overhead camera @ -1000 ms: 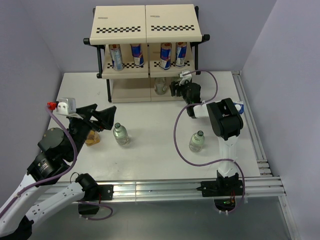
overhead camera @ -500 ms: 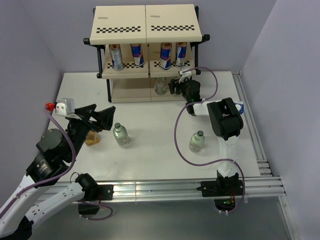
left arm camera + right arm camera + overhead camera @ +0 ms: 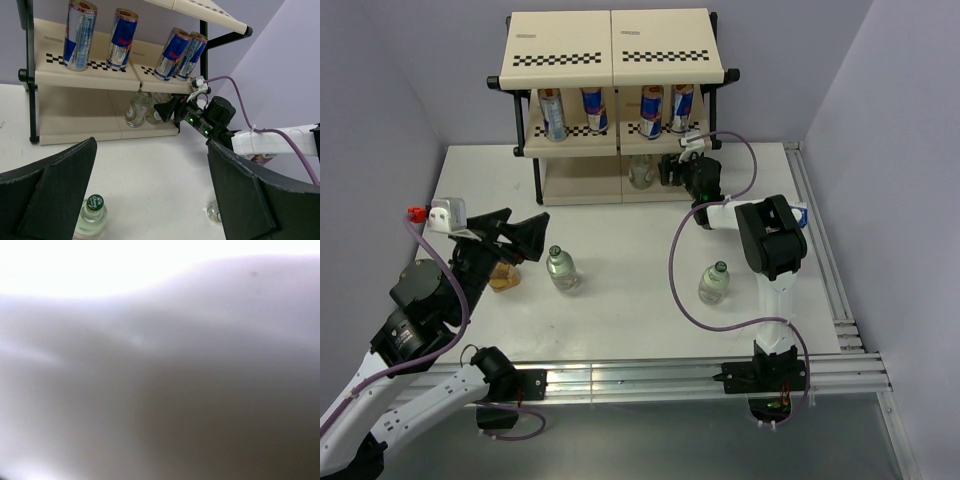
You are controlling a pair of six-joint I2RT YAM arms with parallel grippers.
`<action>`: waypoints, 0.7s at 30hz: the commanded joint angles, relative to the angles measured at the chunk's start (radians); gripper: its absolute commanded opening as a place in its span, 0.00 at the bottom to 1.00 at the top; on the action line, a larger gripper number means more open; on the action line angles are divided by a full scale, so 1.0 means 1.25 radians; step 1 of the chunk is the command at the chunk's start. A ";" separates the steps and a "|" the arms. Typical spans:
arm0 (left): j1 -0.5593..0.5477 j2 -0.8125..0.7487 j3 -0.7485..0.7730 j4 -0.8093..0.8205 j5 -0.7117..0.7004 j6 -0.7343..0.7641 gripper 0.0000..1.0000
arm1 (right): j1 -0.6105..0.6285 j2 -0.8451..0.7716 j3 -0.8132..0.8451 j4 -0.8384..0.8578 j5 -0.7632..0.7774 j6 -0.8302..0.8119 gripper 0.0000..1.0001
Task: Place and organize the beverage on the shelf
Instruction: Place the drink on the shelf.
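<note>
Right tool (image 3: 666, 172) nearer shelf (image 3: 610, 45), bottles (image 3: 561, 268) unmoved

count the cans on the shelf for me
4, all on the shelf's middle tier, left to right: far-left can, second can, third can, far-right can. No others show elsewhere.

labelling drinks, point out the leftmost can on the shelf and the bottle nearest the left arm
leftmost can (image 3: 79, 37): left wrist view, middle of its silver-blue side
green-capped bottle (image 3: 561, 268): top external view, its clear body
</note>
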 commanded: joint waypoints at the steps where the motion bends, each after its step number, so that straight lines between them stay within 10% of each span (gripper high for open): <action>1: 0.004 -0.009 0.025 0.009 0.005 0.020 0.99 | -0.013 -0.052 0.024 0.079 0.031 0.009 0.76; 21: 0.004 0.003 0.023 0.011 -0.007 0.021 1.00 | -0.013 -0.088 -0.056 0.157 0.010 0.003 0.77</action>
